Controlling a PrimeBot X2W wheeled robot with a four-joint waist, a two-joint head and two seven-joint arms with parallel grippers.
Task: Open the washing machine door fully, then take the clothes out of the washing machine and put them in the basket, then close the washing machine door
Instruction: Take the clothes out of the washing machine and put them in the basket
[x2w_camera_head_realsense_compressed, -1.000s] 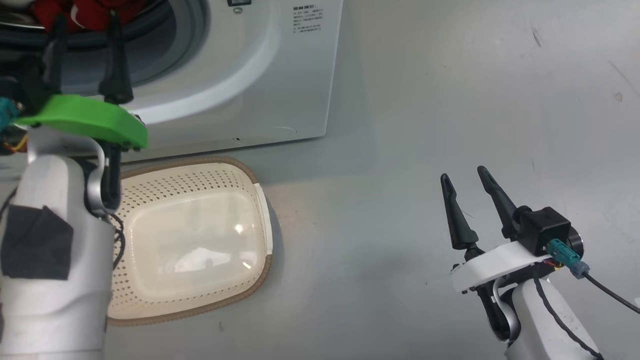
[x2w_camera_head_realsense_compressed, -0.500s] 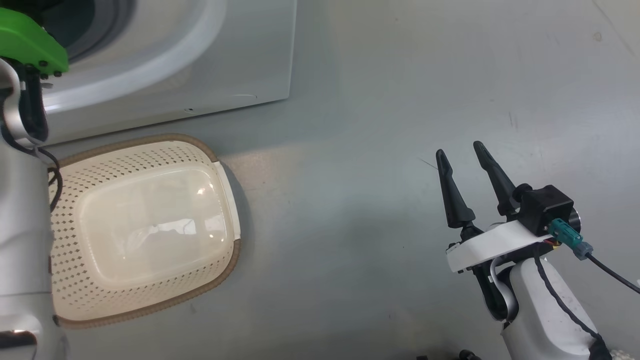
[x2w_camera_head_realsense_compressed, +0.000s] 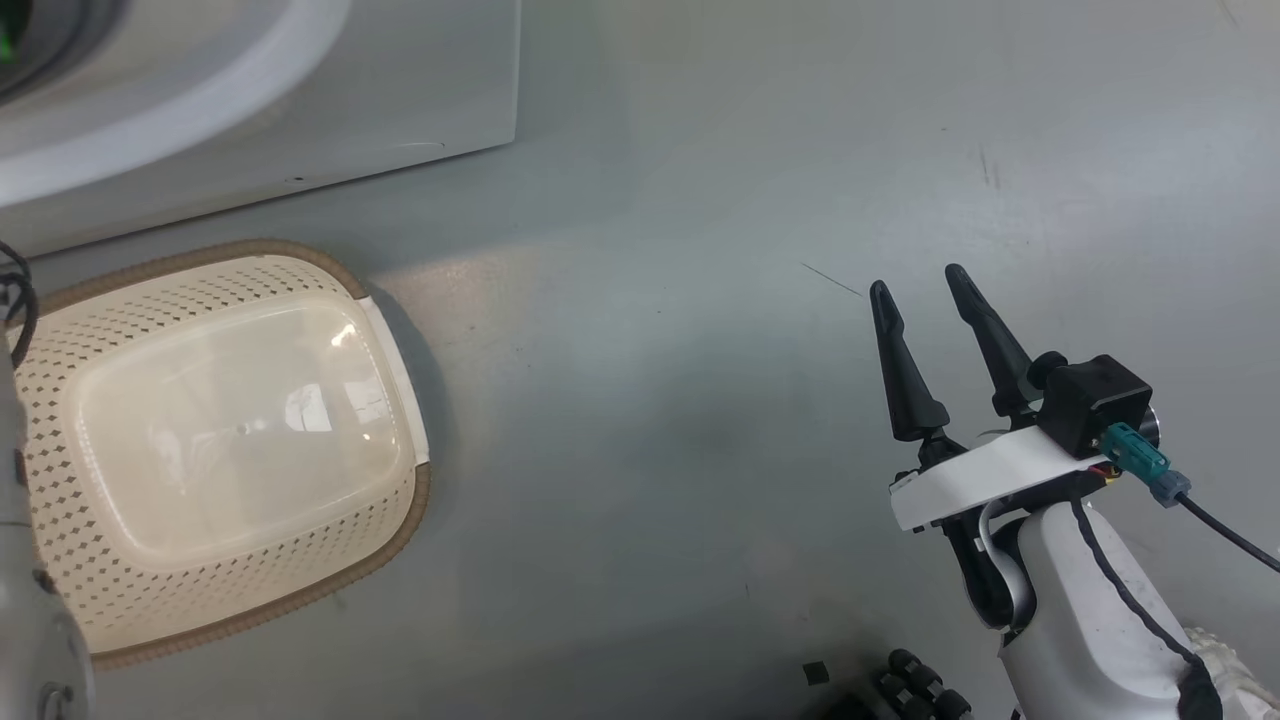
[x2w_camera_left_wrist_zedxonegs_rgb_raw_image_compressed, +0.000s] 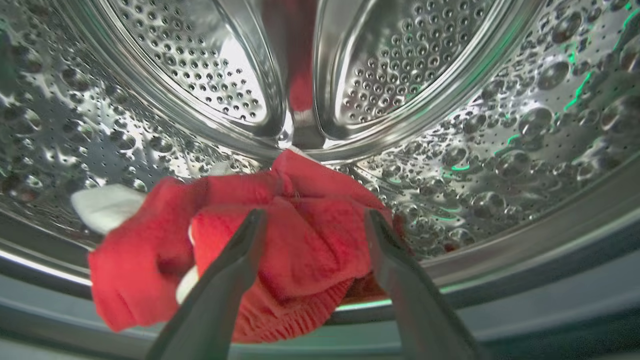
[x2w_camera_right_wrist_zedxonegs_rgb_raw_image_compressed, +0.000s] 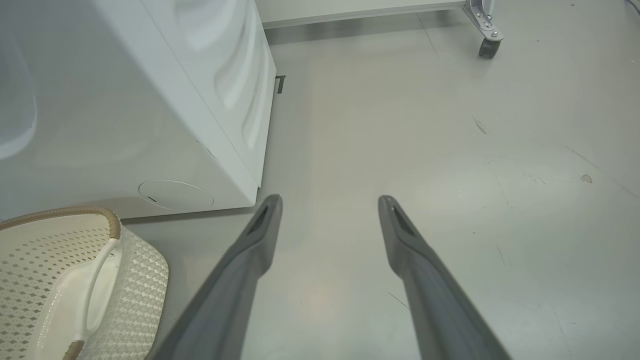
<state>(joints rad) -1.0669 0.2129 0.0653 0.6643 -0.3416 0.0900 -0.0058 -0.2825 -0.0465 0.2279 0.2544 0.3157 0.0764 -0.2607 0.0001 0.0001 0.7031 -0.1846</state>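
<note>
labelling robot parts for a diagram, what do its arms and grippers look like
The right gripper has two long, tapered black fingers on a white plate, with a black camera box and a teal plug with a black cable. Another black cable runs along the pale forearm. The left gripper has matching dark fingers.

A crumpled bright red garment (x2w_camera_left_wrist_zedxonegs_rgb_raw_image_compressed: 310, 250) with white trim lies low in the perforated steel drum (x2w_camera_left_wrist_zedxonegs_rgb_raw_image_compressed: 200, 65) of the white washing machine (x2w_camera_head_realsense_compressed: 300, 100), near its mouth. The cream, brown-rimmed basket (x2w_camera_head_realsense_compressed: 200, 285) stands empty just before the machine.
</note>
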